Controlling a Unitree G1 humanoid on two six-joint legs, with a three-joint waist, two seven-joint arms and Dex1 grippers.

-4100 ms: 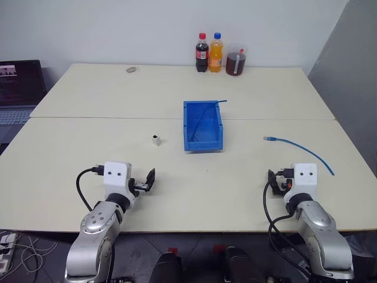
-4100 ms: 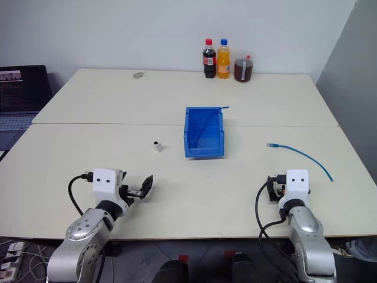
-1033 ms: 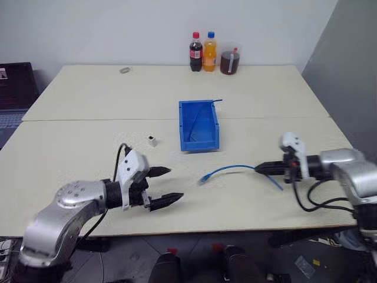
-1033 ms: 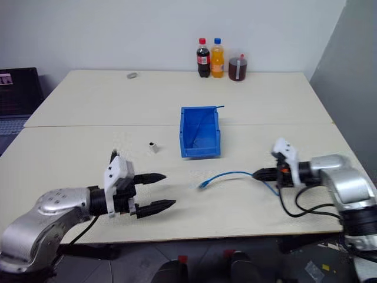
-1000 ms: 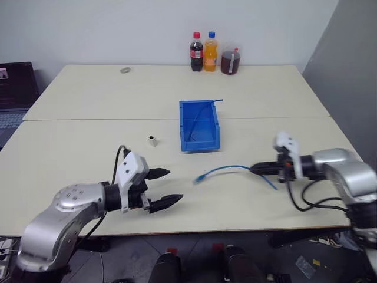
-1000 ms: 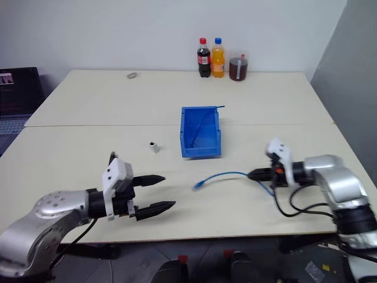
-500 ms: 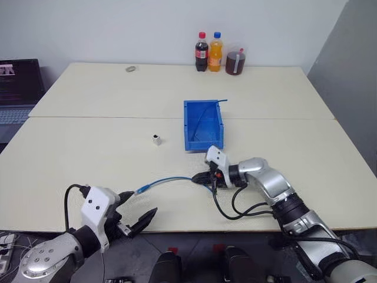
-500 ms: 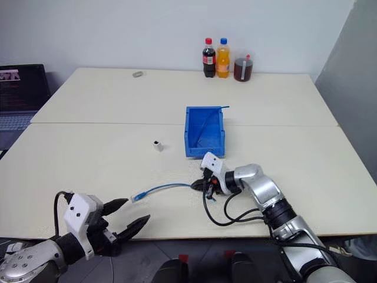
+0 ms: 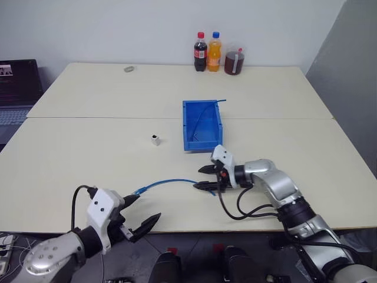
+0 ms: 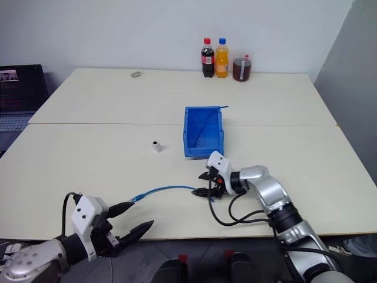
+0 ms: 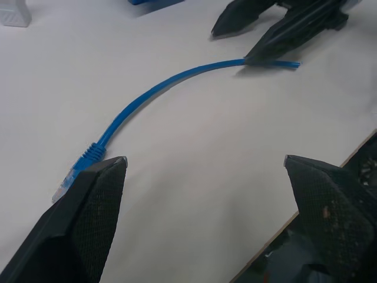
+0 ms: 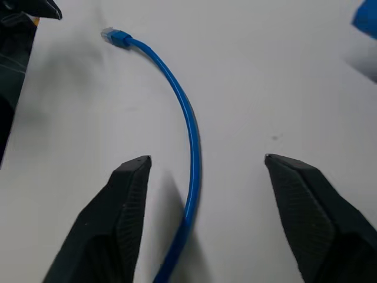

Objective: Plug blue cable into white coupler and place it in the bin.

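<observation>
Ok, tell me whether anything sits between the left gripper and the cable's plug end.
Nothing visible does. The blue cable lies on bare table, its plug end just off the open left gripper.

The room is evenly and brightly lit from overhead; no hard glare appears on the pale table. Shadows are soft and short, lying close under the bin and the right hand. The head views are sharp across the field. In the wrist views the near fingers look soft, while the blue cable casts a faint blurred shadow.
</observation>
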